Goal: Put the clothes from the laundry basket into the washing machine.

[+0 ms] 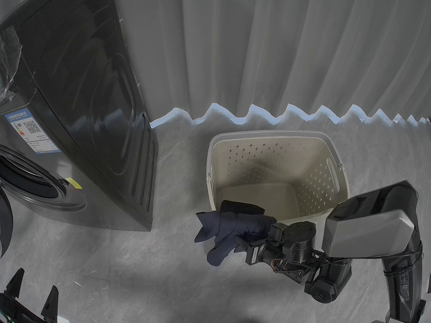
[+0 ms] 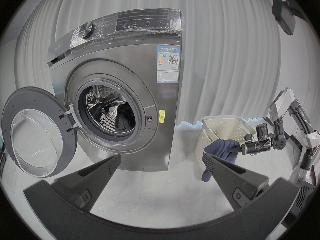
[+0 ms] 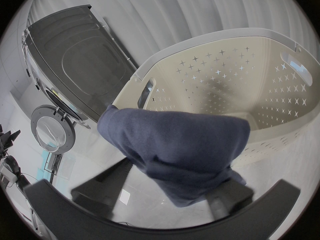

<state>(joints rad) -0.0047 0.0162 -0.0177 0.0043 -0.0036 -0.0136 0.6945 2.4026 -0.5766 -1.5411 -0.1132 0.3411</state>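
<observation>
My right gripper (image 1: 248, 250) has its fingers closing on the navy garment (image 1: 229, 232), draped over the laundry basket's (image 1: 274, 134) near rim. Left of the basket the washing machine (image 1: 90, 113) stands, its door (image 2: 36, 130) swung wide to receive it. Farther left of the basket hangs my left gripper (image 1: 35, 289), fingers spread and empty.

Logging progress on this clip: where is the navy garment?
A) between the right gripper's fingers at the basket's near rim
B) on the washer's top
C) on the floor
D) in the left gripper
A: the right gripper is closing on the navy garment at the rim of the laundry basket.
</observation>
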